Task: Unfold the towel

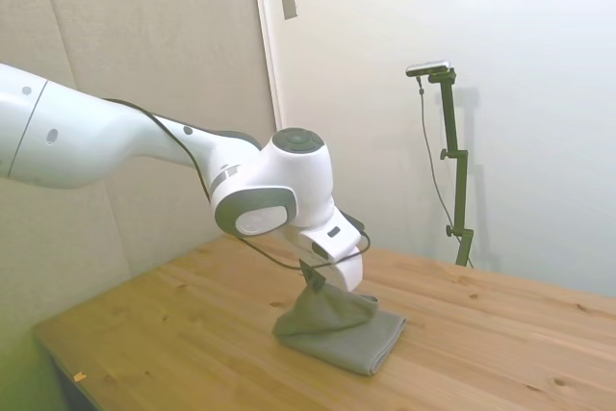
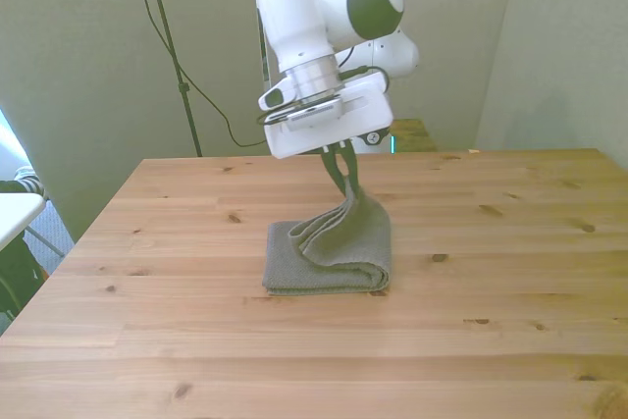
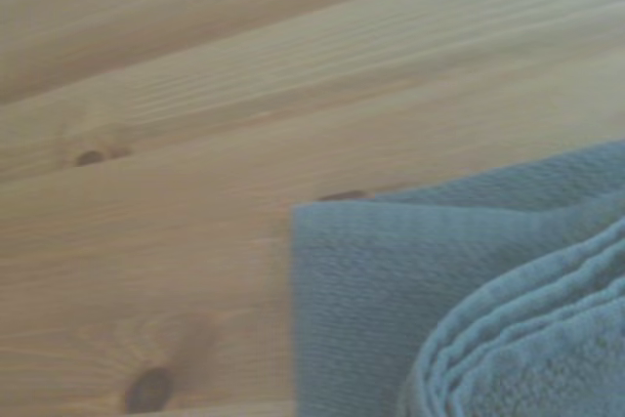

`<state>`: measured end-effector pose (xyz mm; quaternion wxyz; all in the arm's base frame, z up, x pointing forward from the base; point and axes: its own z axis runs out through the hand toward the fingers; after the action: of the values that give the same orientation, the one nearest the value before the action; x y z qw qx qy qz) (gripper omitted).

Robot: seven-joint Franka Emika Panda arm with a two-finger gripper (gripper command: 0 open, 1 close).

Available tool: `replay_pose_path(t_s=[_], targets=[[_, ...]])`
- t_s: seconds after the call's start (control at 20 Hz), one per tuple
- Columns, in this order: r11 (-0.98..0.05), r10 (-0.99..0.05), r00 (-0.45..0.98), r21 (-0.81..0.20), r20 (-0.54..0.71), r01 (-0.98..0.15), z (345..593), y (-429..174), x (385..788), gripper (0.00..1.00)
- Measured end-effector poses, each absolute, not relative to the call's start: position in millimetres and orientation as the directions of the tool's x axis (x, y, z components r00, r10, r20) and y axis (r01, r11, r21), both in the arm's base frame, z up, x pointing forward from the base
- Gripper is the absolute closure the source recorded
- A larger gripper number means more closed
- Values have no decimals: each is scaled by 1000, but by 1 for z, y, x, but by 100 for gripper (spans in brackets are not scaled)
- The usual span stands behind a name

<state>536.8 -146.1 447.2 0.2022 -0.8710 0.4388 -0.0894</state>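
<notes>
Right now my fingers [image 2: 343, 166] are pinched shut on an upper layer of the grey towel [image 2: 329, 252], which lies near the middle of the wooden surface [image 2: 491, 340], and that layer is drawn up into a peak while the rest lies flat beneath. I judge this to be the opening lift of the unfolding: the top flap is raised, but the towel is not yet spread. The next move, as I read it, calls for carrying the held edge up and across, away from the fold, far enough that the layer peels over and lies flat, without dragging the whole bundle along. The front view shows the stacked hems curling up toward my grip and the rounded fold on the front view's right, which tells me which way the layers open. The side view [image 1: 332, 320] shows my fingers beside my wrist housing, and it shows clearly how little the peak rises above the surface. The wrist view [image 3: 391, 310] gives only a blurred corner of the bottom layer lying flat on the wood, with a rolled hem over it.
</notes>
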Motion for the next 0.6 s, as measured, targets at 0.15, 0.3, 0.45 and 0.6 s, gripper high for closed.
replay_pose_path(t_s=[0.15,0.3,0.45,0.6], targets=[[-579,-763,647,-439,-6,-687,456,-95,548,100],[-636,-709,705,-437,4,-636,454,-41,553,0],[-717,-632,774,-394,20,-575,434,7,548,0],[-758,-591,807,-355,16,-547,411,30,540,0]])
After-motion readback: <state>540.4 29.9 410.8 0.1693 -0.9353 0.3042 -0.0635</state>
